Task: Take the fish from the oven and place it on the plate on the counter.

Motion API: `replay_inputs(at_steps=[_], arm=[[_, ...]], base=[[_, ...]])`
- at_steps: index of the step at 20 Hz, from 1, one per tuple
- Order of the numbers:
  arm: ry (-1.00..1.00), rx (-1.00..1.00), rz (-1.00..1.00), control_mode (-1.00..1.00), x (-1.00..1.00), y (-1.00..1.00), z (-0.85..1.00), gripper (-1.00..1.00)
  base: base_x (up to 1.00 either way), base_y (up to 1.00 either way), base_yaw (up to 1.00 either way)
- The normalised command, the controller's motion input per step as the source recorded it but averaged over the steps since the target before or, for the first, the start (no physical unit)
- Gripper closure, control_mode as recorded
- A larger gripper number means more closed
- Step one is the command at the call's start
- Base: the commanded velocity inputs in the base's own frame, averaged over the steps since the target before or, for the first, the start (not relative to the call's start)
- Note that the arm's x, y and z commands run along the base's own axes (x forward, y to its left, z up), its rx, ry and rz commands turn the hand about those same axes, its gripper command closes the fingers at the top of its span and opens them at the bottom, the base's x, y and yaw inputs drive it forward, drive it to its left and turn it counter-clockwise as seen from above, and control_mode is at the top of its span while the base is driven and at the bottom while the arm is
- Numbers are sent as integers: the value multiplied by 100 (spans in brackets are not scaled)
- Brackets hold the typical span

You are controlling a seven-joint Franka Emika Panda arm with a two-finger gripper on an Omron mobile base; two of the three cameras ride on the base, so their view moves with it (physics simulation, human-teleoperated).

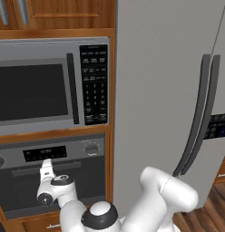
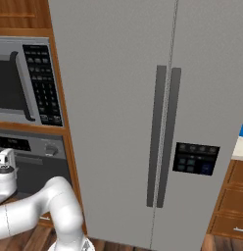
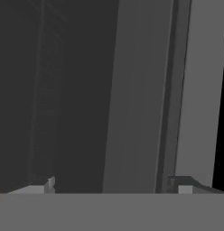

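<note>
We are reaching our gripper [image 1: 46, 168] toward the oven [image 1: 51, 181] at the far left, its door shut. The 2 fingers are standing spread on either side of the bar handle [image 3: 136, 99]. The fish is presumably lying hidden inside. Next we are needing to clamp the bar and pull.

grey double-door fridge [image 2: 143, 98], microwave [image 1: 46, 86], wooden cabinets [image 1: 55, 13], wood floor [image 1: 214, 204]
</note>
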Motion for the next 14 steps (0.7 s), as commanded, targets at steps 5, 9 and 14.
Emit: replay_inputs(at_steps=[5,9,14], arm=[[0,0,0,-100,31,20,-37,-100],[0,0,0,-100,33,22,-32,-100],[-2,0,0,-100,32,23,-12,-100]], base=[[0,0,0],[0,0,0],[0,0,0]])
